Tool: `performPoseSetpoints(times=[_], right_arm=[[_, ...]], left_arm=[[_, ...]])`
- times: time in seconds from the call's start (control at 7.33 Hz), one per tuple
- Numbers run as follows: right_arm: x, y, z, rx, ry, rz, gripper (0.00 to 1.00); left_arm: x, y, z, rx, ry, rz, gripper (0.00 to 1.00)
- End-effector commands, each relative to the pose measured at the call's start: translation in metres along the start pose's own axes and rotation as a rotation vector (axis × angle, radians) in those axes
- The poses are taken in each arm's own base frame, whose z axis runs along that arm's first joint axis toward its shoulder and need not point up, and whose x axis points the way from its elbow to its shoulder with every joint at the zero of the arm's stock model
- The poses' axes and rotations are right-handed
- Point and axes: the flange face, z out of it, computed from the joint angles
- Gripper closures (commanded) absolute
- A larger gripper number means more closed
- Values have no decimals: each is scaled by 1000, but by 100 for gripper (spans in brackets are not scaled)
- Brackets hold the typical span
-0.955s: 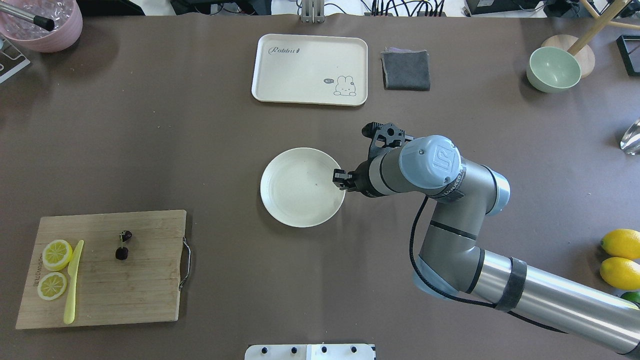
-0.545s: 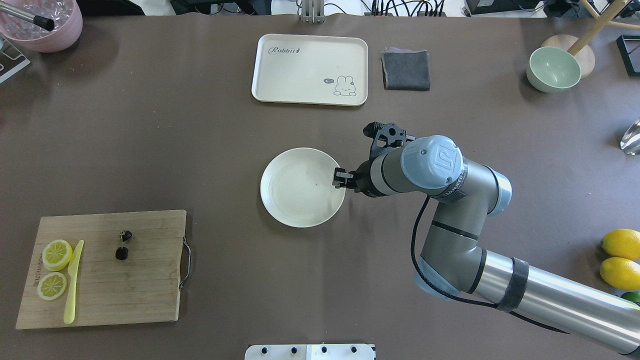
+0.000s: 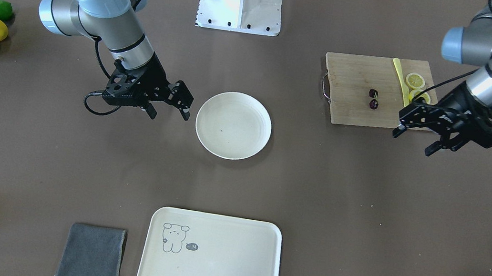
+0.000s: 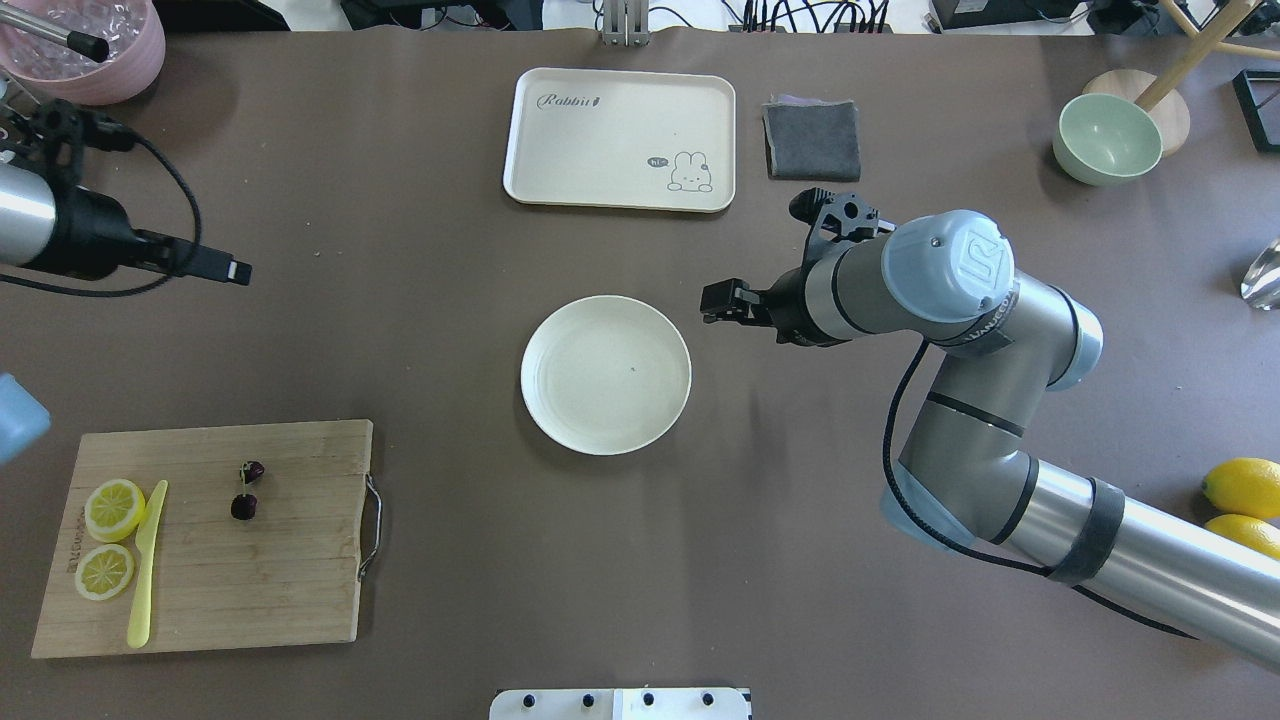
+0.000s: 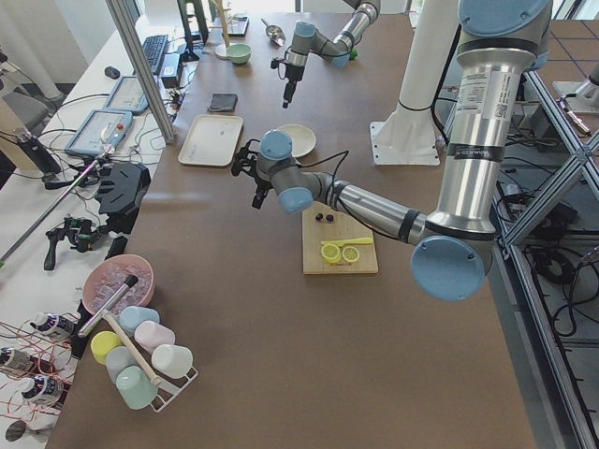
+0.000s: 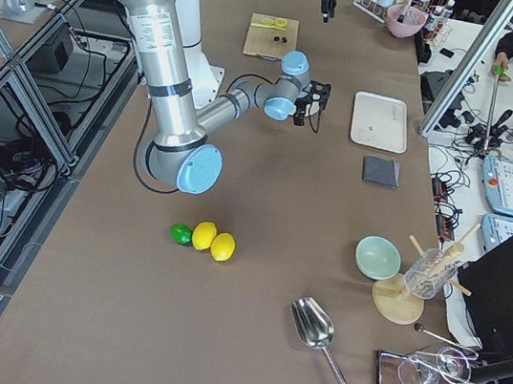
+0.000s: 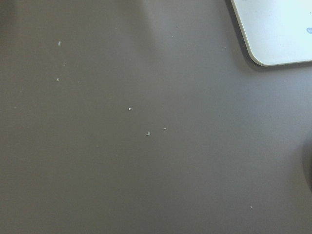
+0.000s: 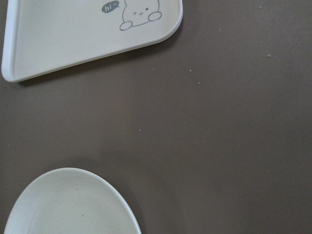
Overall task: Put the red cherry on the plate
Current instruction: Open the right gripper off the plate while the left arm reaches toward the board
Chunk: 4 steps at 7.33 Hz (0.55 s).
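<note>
The red cherry (image 4: 247, 489), a dark pair on green stems, lies on the wooden cutting board (image 4: 280, 580) at the front left; it also shows in the front-facing view (image 3: 372, 99). The round cream plate (image 4: 560, 400) sits empty mid-table (image 3: 245, 142), and its rim shows in the right wrist view (image 8: 68, 195). My right gripper (image 4: 722, 303) hovers just right of and beyond the plate, open and empty (image 3: 170, 114). My left gripper (image 4: 228, 268) hangs open and empty beyond the board's far edge (image 3: 412, 142), well short of the cherry.
Two lemon slices (image 4: 110, 535) and a yellow knife (image 4: 147, 565) share the board. A cream tray (image 4: 620, 100), grey cloth (image 4: 812, 140) and green bowl (image 4: 1105, 138) line the far side. Whole lemons (image 4: 1243, 487) lie at the right edge, a pink bowl (image 4: 90, 60) far left.
My right gripper has pulled back from the plate's right rim, moving right and farther away. My left arm has come into the overhead view from the left.
</note>
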Motion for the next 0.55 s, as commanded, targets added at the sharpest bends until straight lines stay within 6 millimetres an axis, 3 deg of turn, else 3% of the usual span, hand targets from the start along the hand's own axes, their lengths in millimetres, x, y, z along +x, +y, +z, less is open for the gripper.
performPoseSetpoints(times=[0.0, 0.27, 0.41], right_arm=[[12, -13, -3, 13, 20, 13, 0], [16, -17, -3, 21, 26, 6, 0], [16, -19, -4, 25, 26, 7, 0]], left_arm=[[33, 40, 24, 34, -116, 33, 3], [19, 77, 16, 27, -185, 25, 3], [30, 101, 15, 17, -179, -45, 3]])
